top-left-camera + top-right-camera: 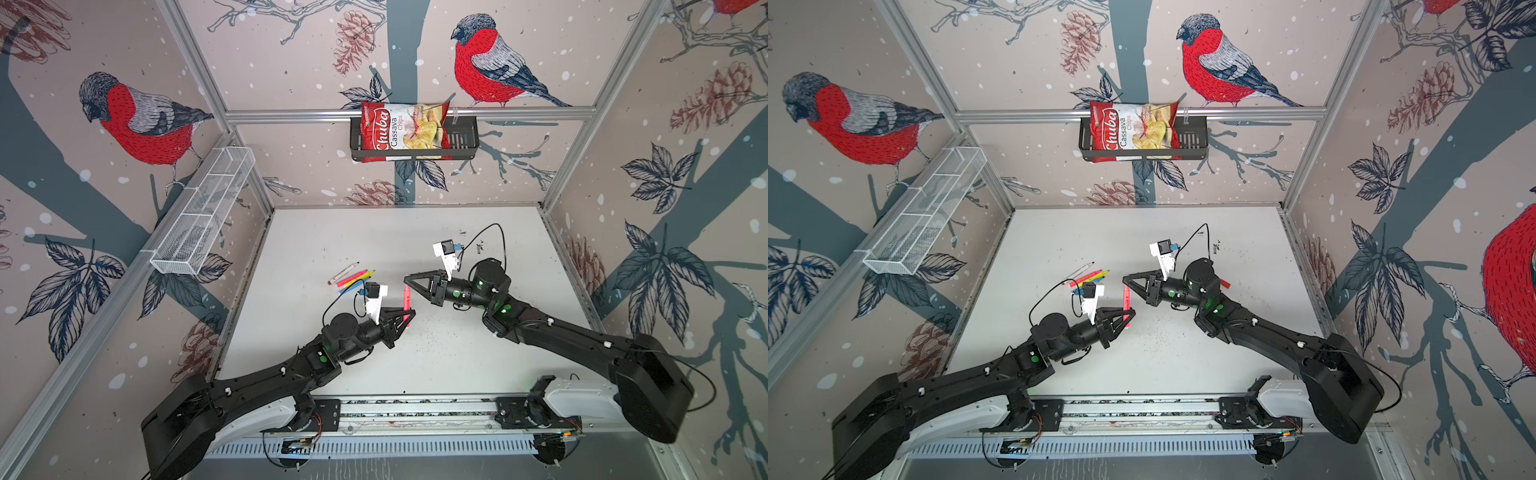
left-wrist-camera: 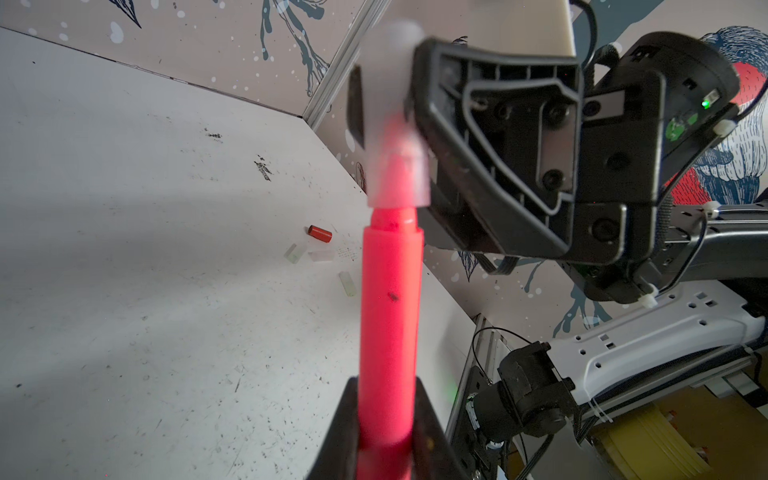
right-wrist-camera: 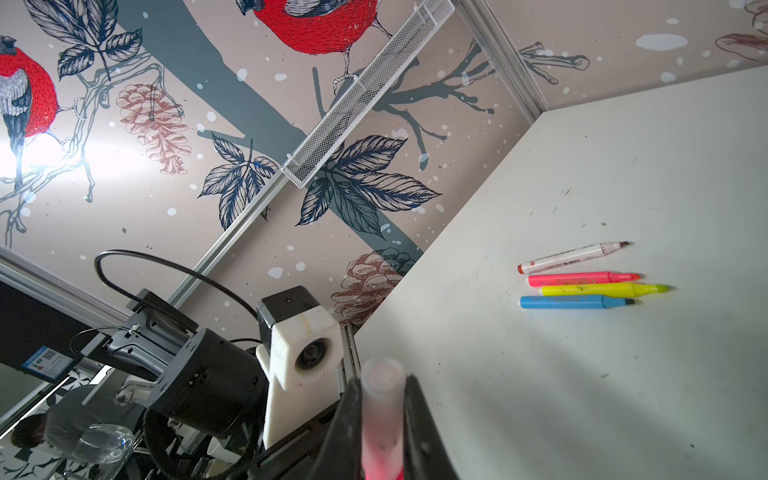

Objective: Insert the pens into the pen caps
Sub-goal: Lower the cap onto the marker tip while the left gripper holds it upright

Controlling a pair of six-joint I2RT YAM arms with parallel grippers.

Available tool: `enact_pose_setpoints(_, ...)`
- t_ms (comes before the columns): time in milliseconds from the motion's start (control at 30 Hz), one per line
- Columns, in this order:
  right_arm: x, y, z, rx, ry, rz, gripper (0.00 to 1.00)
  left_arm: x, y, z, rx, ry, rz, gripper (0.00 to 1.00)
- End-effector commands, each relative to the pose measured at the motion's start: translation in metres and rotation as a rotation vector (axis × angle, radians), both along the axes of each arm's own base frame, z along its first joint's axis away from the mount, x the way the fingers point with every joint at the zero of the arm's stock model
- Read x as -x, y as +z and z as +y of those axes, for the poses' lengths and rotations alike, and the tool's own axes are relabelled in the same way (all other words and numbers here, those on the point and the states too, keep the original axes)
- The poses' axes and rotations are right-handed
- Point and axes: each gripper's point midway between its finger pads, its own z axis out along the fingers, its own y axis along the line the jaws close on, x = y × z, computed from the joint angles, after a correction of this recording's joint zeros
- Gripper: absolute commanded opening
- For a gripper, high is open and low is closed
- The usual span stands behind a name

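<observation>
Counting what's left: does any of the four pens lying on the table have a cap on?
No: the white pen, pink pen, yellow pen and blue pen all show bare tips in the right wrist view.

Pink pen (image 2: 388, 311) tipped with clear cap (image 2: 395, 166).
Raised above mid-table; white pen (image 3: 569, 257), second pink pen (image 3: 582, 277), yellow pen (image 3: 602, 289), blue pen (image 3: 573, 302) lie parallel, far left; red cap (image 2: 320, 233), three clear caps (image 2: 295, 252) lie right.

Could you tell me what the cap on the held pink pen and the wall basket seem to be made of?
Cap: probably frosted translucent plastic; the pink pen shows through it. Basket: likely white-painted metal mesh; fine see-through grid.
</observation>
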Motion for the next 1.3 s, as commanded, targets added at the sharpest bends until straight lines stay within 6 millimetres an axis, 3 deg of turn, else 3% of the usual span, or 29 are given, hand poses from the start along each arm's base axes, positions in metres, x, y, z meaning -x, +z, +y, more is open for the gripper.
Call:
enact_pose_setpoints(0, 0.022, -0.008, 0.005, 0.022, 0.123, 0.025, 0.15, -0.003, 0.044, 0.004, 0.13, 0.03, -0.123, 0.0)
enact_pose_setpoints(367, 0.04, -0.015, 0.013, 0.014, 0.214, 0.014, 0.15, -0.004, 0.066, 0.013, 0.174, 0.06, -0.178, 0.0)
enact_pose_setpoints(600, 0.047, -0.017, 0.017, 0.027, 0.256, 0.007, 0.16, -0.004, 0.07, 0.017, 0.173, 0.073, -0.195, 0.0)
enact_pose_setpoints(733, 0.049, -0.016, 0.019, 0.045, 0.263, 0.007, 0.22, -0.005, 0.065, 0.018, 0.154, 0.08, -0.19, 0.0)
enact_pose_setpoints(967, 0.047, -0.007, 0.014, 0.077, 0.23, -0.033, 0.44, -0.006, 0.059, 0.023, 0.115, 0.104, -0.192, 0.0)
enact_pose_setpoints(1033, 0.044, -0.009, 0.012, 0.105, 0.209, -0.039, 0.46, -0.006, 0.059, 0.025, 0.106, 0.115, -0.196, 0.0)
enact_pose_setpoints(1267, 0.032, 0.011, -0.003, 0.123, 0.136, -0.091, 0.53, -0.008, 0.053, 0.03, 0.06, 0.135, -0.201, 0.0)
